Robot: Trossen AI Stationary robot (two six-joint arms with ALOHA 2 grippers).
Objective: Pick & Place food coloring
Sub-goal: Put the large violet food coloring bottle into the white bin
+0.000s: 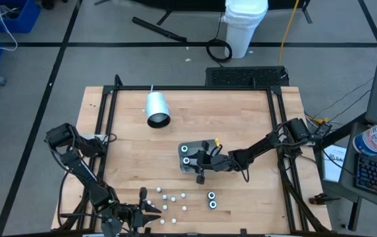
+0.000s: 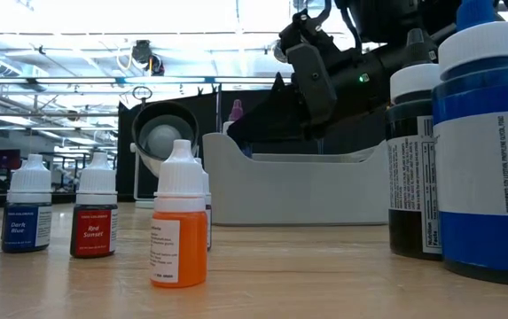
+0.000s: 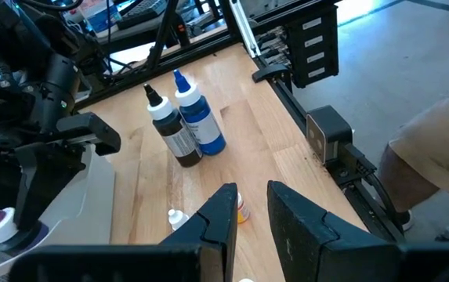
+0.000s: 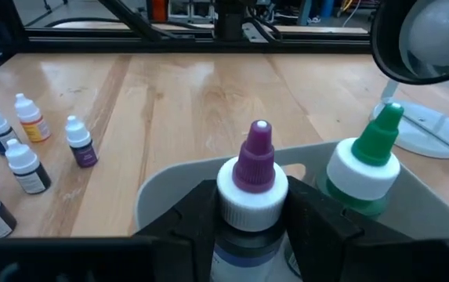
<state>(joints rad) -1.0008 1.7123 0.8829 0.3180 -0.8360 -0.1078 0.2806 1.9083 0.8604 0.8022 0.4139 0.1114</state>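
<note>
Over the tabletop (image 1: 241,118), high view: grey tray (image 1: 189,166) sits near the middle, holding two bottles with pale caps. Right tool (image 1: 200,160) reaches over the tray. White lamp shade sits tilted on its stand, beyond the tray toward the far edge. Small food coloring bottles (image 1: 168,197) stand scattered on the near side of the tray; two larger bottles (image 1: 212,199) stand just beside them. Left tool (image 1: 150,212) hangs at the near edge, beyond the scatter from the tray.

Low view: tray wall (image 2: 298,190) behind an orange bottle (image 2: 179,221); a red-labelled bottle (image 2: 95,213) and a dark-blue-labelled bottle (image 2: 28,208) stand off to one side of it. Right arm hangs above the tray.

Left wrist view: left tool (image 3: 249,205) fingers parted by a narrow gap, nothing between them. Blue-tipped bottle (image 3: 200,117) and black-tipped bottle (image 3: 172,129) stand touching.

Right wrist view: inside the tray, purple-tipped bottle (image 4: 253,188) upright between the right tool (image 4: 249,219) fingers, which sit against its body; green-tipped bottle (image 4: 367,168) beside it. Six small bottles stand outside the tray.
</note>
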